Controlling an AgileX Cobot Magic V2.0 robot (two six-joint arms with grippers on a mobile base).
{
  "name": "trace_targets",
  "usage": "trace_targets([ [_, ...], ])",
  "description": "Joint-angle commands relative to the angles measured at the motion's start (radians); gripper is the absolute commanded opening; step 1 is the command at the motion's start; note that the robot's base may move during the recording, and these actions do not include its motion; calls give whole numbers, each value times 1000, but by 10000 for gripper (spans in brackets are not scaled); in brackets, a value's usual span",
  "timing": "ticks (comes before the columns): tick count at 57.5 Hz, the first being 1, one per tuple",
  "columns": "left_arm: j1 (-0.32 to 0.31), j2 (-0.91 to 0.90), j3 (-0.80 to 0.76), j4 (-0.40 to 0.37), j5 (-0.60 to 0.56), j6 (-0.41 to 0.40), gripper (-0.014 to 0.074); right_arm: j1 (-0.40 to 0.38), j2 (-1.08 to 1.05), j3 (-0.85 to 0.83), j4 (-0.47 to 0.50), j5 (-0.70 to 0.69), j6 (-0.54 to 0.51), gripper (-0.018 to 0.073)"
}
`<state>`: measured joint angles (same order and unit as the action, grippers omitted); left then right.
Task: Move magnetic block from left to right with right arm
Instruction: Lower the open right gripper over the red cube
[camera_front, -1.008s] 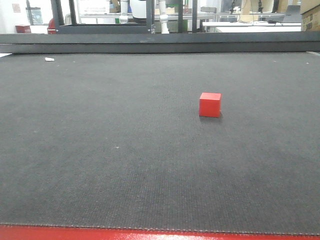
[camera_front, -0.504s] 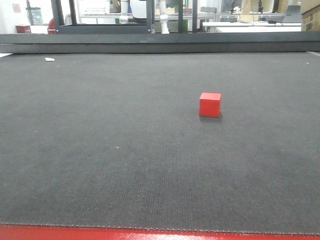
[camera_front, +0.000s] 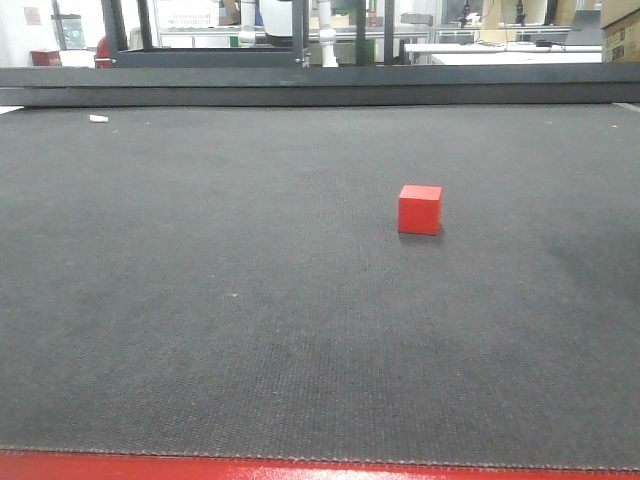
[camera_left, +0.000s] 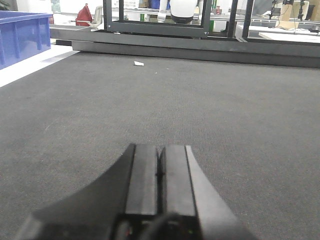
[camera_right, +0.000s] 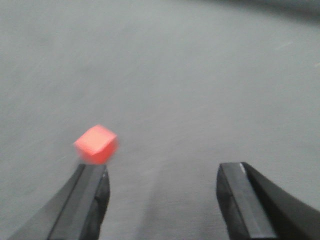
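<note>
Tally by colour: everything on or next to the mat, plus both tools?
Red: 1, magnetic block
White: 1, small scrap
Blue: 1, bin
Black: 2, left tool shut, right tool open
Total: 5

The left arm's black two-finger gripper points forward, low and level, its two flat pads pressed together. The right arm's black two-finger gripper tilts downward with its fingers spread wide apart; that view is blurred.
</note>
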<state>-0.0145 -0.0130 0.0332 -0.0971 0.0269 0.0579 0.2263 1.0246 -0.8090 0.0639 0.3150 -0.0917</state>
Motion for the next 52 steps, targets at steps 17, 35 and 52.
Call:
trace_targets([
  [17, 2, -12, 8, -5, -84, -6, -126, 192, 508, -542, -41, 302, 263, 570],
  [35, 2, -12, 8, -5, -84, -6, -126, 218, 843, -936, -237, 649, 719, 570],
  [52, 2, -12, 8, -5, -84, -6, -126, 220, 1008, -1088, -256, 745, 829, 570],
])
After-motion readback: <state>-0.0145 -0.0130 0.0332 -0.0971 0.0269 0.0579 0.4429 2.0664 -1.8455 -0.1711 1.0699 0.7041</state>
